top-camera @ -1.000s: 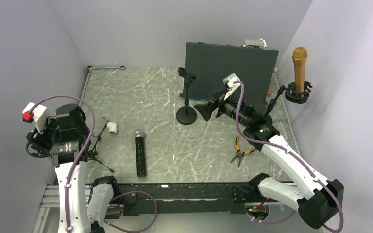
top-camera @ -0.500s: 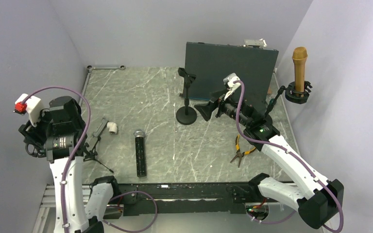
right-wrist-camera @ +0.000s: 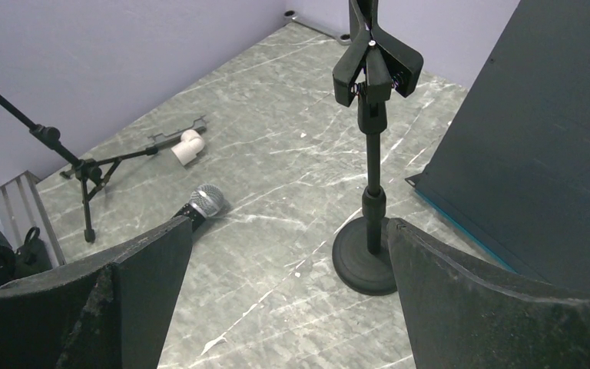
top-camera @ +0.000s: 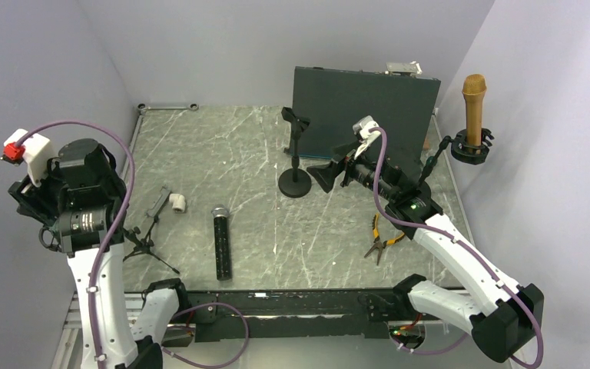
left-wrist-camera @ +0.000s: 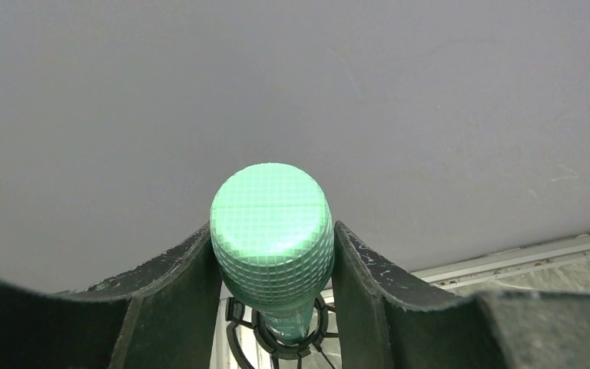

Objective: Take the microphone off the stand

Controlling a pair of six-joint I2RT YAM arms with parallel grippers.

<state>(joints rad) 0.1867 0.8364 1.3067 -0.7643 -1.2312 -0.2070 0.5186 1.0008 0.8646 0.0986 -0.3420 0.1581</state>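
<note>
Left claw [left-wrist-camera: 271,250]: at my 9 o'clock, raised by the left wall and clenched on the head of the green microphone [left-wrist-camera: 270,211], one finger pressed to each side.
Green microphone: upright between those fingers; its body drops into a black ring mount [left-wrist-camera: 237,317] below, though I cannot tell from this angle whether it is seated in the ring or only above it.
Tripod stand [top-camera: 144,240]: on the table [top-camera: 230,154] at 8 o'clock, just beside the left arm.
Black microphone [top-camera: 221,242]: lying flat at about 7 o'clock, mesh head pointing to 12.
Pliers [top-camera: 380,238]: yellow handles, at 5 o'clock beside the right arm.
Right claw [right-wrist-camera: 288,223]: released, jaws spread wide, nothing in them, facing 9 o'clock.
Desk stand [right-wrist-camera: 369,261]: round base just ahead of the right claw, its clip [right-wrist-camera: 376,65] empty.
Dark panel [top-camera: 365,115]: standing at 1 o'clock.
Gold microphone [top-camera: 474,108]: upright in a holder [top-camera: 472,150] at 2 o'clock, by the right wall.
</note>
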